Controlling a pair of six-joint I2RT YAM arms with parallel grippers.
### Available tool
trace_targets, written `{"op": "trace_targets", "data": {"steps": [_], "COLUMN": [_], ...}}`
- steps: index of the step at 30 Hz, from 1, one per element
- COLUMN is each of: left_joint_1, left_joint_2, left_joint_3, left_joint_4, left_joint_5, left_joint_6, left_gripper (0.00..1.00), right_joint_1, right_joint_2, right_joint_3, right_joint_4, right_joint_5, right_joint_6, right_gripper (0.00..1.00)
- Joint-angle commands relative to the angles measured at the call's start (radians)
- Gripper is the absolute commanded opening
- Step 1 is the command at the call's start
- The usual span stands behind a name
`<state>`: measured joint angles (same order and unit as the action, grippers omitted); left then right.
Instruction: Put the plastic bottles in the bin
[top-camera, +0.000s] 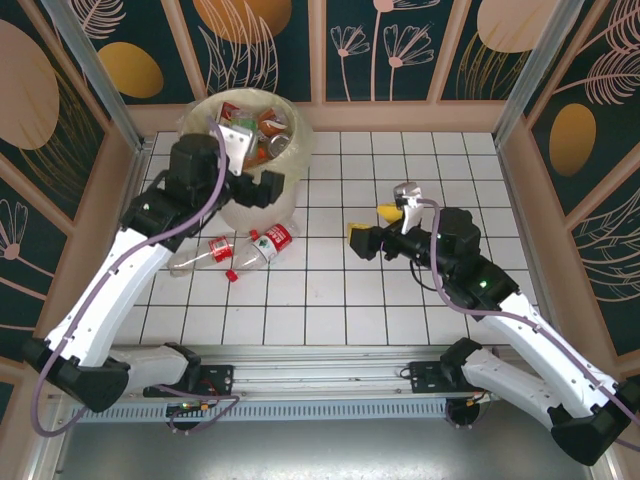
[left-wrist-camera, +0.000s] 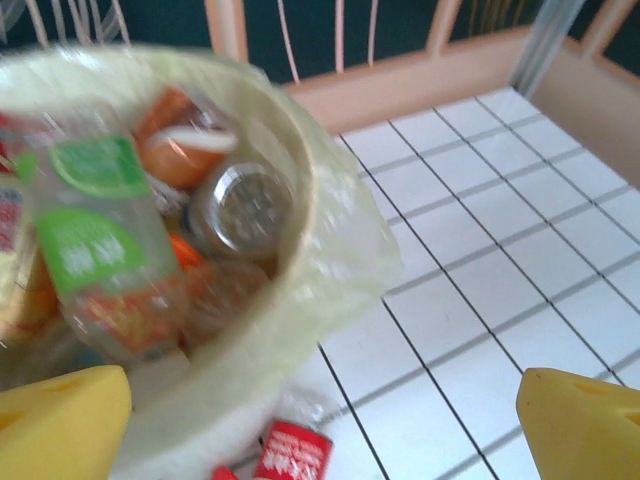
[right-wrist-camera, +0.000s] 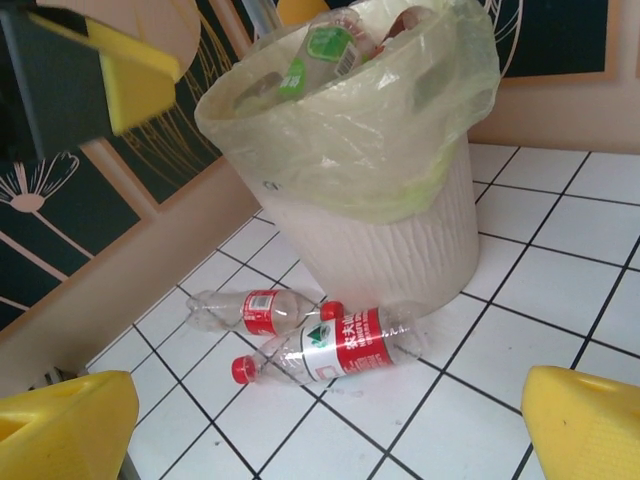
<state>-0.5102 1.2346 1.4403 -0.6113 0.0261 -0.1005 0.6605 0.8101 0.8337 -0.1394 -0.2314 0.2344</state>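
Note:
The bin (top-camera: 290, 190) stands at the back left, cream-white with a pale yellow liner, holding several plastic bottles (top-camera: 262, 130). Two clear bottles with red labels lie on the tiles in front of it: one (top-camera: 200, 255) to the left, the other (top-camera: 265, 243) with its red cap toward me. My left gripper (top-camera: 258, 190) hangs open at the bin's front rim, nothing between its yellow pads (left-wrist-camera: 60, 425). The bin's rim (left-wrist-camera: 305, 215) and a green-labelled bottle (left-wrist-camera: 90, 225) inside are blurred there. My right gripper (top-camera: 370, 222) is open mid-table, facing both floor bottles (right-wrist-camera: 340, 345) (right-wrist-camera: 245, 310) and the bin (right-wrist-camera: 390, 240).
Wooden wall panels (top-camera: 330, 115) and metal posts (top-camera: 525, 75) fence the white tiled table (top-camera: 420, 290). The left gripper's black body (right-wrist-camera: 60, 80) hangs by the bin at the top left of the right wrist view. Bare tiles stretch between the bin and the right arm.

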Motion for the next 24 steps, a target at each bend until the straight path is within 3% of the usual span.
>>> {"op": "trace_targets", "data": {"steps": [1,12,20,24], "left_joint_1": [-0.028,-0.132,-0.152,-0.153], "left_joint_2": [-0.049,-0.151,-0.037,0.051], "left_joint_3": [-0.106,-0.422,-0.509,-0.527], "left_joint_4": [0.029,0.149,0.206,0.244], "left_joint_5": [0.002,-0.120,-0.253,-0.259], "left_joint_6": [-0.040,-0.150,-0.195,-0.192], "left_gripper": [0.99,0.99,0.99,0.99], "right_joint_1": [0.008,0.009,0.009,0.009], "right_joint_2": [-0.020,-0.047,-0.049,-0.061], "right_joint_3": [-0.024,-0.085,-0.097,-0.107], "right_joint_4": [0.024,0.052,0.045,0.040], "right_joint_5": [-0.027,-0.026,-0.020,-0.012], "right_joint_6": [-0.005,0.026,0.032,0.040], "right_gripper": [0.99,0.99,0.99,0.99]}}
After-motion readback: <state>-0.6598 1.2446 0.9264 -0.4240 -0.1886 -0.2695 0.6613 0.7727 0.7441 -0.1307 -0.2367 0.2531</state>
